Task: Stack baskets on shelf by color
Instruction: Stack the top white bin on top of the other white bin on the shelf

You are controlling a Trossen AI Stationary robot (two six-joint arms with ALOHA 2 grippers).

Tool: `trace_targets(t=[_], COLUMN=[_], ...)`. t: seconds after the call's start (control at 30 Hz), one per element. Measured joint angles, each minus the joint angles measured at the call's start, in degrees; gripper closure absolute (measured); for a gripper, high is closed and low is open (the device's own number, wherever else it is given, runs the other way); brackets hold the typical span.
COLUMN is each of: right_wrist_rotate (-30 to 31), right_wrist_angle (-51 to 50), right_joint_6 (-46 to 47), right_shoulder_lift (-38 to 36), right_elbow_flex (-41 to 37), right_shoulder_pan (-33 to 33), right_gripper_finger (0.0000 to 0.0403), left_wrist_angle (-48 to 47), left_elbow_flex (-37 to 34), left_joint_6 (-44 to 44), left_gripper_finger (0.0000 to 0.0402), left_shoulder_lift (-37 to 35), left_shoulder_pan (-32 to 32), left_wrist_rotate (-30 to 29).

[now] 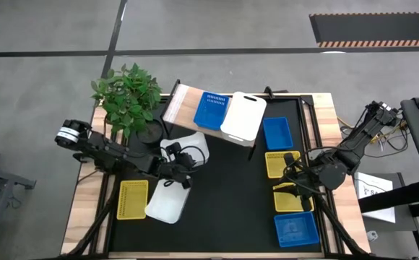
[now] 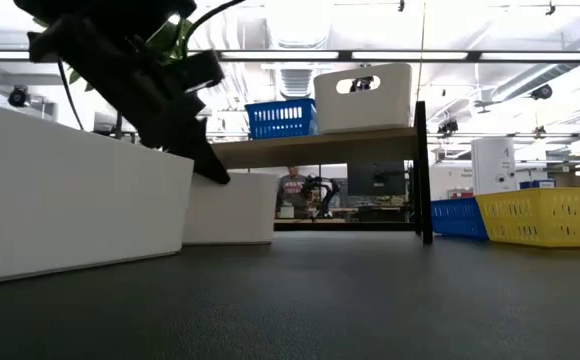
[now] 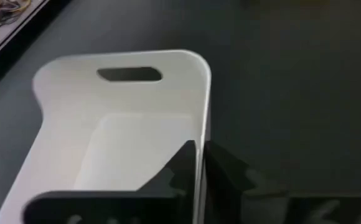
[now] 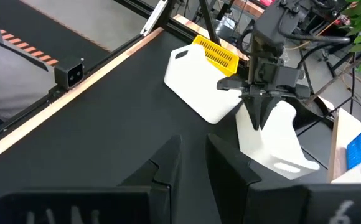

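Note:
My left gripper (image 1: 178,173) (image 2: 216,173) stands at a white basket (image 1: 189,148) (image 4: 274,140) on the black table, left of centre, its fingers either side of one wall. A second white basket (image 1: 167,202) and a yellow basket (image 1: 132,198) lie nearer the front. The shelf (image 1: 181,101) (image 2: 320,146) at the far side carries a blue basket (image 1: 211,110) and a white basket (image 1: 243,115). My right gripper (image 1: 290,180) (image 4: 194,158) is open and empty over the right side. My left gripper has the white basket's side wall (image 3: 200,158) between its two fingers, one finger inside the basket (image 3: 183,171) and one outside (image 3: 224,171). The fingers slant down from the table's left. The basket's bottom rests on the table, upright.
On the right lie a blue basket (image 1: 277,132), two yellow baskets (image 1: 282,163) (image 1: 292,196) and another blue basket (image 1: 295,229). A potted plant (image 1: 126,97) stands at the far left corner. Bare black tabletop (image 1: 231,195) lies in the middle.

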Motion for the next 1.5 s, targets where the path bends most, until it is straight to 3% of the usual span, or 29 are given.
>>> trace_targets(t=[0.27,0.5,0.87,1.13,1.4,1.5], right_wrist_rotate=[0.0,0.0,0.0,-0.02,-0.01,0.0], right_wrist_angle=[-0.01,0.0,0.01,-0.07,0.0,0.34], right_joint_6=[0.07,0.22,0.89,2.26,3.32,5.31], right_shoulder_lift=[0.0,0.0,0.0,0.0,0.0,0.0], right_elbow_flex=[0.0,0.0,0.0,0.0,0.0,0.0], right_shoulder_pan=[0.0,-0.01,0.0,0.0,0.0,-0.01], right_gripper_finger=[0.0337,0.0337,0.0337,0.0337,0.0337,0.0337], left_wrist_angle=[0.86,12.77,24.45,27.32,28.64,28.34], left_elbow_flex=[1.17,1.22,1.22,1.38,1.57,1.54], left_joint_6=[0.28,5.93,1.85,1.01,1.34,2.99], left_gripper_finger=[0.04,0.0401,0.0401,0.0401,0.0339,0.0314], left_shoulder_lift=[0.0,0.0,1.88,5.6,5.43,4.11], left_shoulder_pan=[0.02,0.0,-0.13,-0.24,-0.24,-0.24], left_wrist_rotate=[0.03,4.8,9.51,9.97,10.01,12.81])
